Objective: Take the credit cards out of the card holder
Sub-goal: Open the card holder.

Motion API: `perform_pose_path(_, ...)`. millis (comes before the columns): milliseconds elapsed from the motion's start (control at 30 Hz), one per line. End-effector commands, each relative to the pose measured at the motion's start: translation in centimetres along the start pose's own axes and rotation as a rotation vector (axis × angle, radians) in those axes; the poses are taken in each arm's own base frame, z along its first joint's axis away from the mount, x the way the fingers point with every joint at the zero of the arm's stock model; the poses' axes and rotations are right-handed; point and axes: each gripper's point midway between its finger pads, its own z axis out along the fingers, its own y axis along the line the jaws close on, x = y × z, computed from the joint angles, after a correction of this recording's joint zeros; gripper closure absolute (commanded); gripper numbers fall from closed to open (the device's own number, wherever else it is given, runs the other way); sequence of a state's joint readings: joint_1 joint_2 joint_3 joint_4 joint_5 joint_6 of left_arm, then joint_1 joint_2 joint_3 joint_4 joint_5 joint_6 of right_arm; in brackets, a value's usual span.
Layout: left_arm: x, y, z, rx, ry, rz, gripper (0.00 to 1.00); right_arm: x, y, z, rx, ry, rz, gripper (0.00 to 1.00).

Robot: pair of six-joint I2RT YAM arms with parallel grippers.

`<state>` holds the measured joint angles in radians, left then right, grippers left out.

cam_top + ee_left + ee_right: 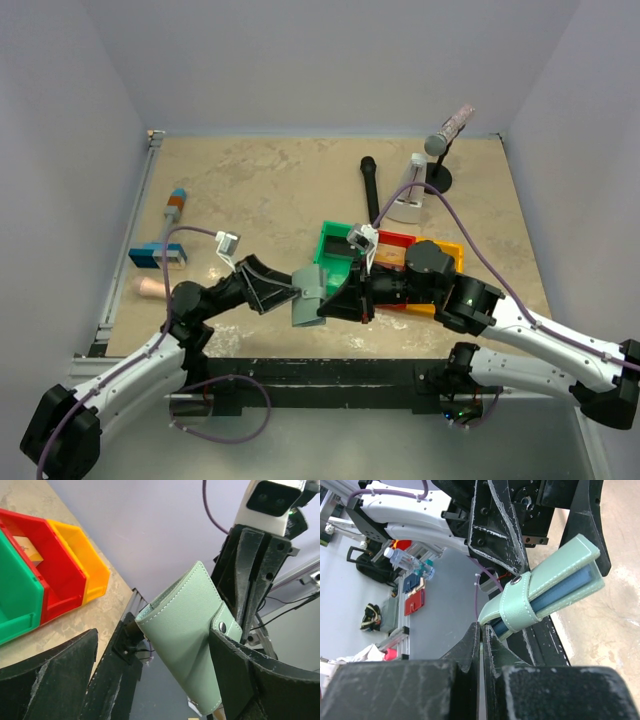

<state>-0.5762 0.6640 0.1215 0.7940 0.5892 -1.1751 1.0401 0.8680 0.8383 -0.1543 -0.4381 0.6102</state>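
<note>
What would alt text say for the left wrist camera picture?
A pale green card holder, snapped shut, hangs in the air between the open fingers of the left pincer, held by the right pincer. Green, red and yellow bins stand on the table at upper left.

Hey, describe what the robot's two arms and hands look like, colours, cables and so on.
The left arm and right arm have white shell links, black joints and a purple cable looping along each. The left hand and right hand are black, with flat wedge-shaped fingers scuffed pale at the edges. Each wrist carries a small white camera.
</note>
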Motion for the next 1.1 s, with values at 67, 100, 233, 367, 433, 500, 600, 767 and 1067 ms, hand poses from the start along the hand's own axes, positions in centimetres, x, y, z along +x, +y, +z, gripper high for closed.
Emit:
perform_pose_path(67, -1.2, -4.6, 0.0, 0.196, -0.032, 0.039, 0.05, -1.4, 1.5, -0.1, -0.069, -0.056, -0.033, 1.00)
perform_pose_path(100, -1.2, -4.9, 0.0, 0.210, -0.029, 0.038, 0.05, -1.4, 1.5, -0.1, -0.068, -0.055, -0.034, 1.00)
perform_pose_path(233, -1.4, -6.0, -0.3, 0.267, -0.041, 0.033, 0.12, -1.1, 1.1, 0.0, -0.058, -0.052, -0.033, 1.00)
perform_pose_path(367, -1.7, -6.9, -0.4, 0.297, -0.048, 0.038, 0.18, -0.6, 0.5, 0.1, -0.046, -0.043, -0.025, 1.00)
perform_pose_path(433, -1.8, -7.3, -0.5, 0.305, -0.050, 0.047, 0.18, -0.4, 0.3, 0.1, -0.038, -0.043, -0.025, 1.00)
perform_pose_path(500, -2.0, -7.5, -0.5, 0.308, -0.053, 0.052, 0.19, -0.3, 0.2, 0.2, -0.035, -0.041, -0.023, 1.00)
perform_pose_path(600, -2.1, -8.0, -0.6, 0.318, -0.054, 0.060, 0.19, -0.3, 0.0, 0.2, -0.031, -0.043, -0.025, 1.00)
perform_pose_path(767, -2.2, -8.5, -0.5, 0.323, -0.042, 0.070, 0.25, -0.1, -0.3, 0.3, -0.021, -0.040, -0.021, 1.00)
perform_pose_path(1067, -2.0, -8.6, -0.6, 0.316, -0.032, 0.078, 0.49, 0.0, -1.3, 0.5, 0.013, -0.047, -0.013, 1.00)
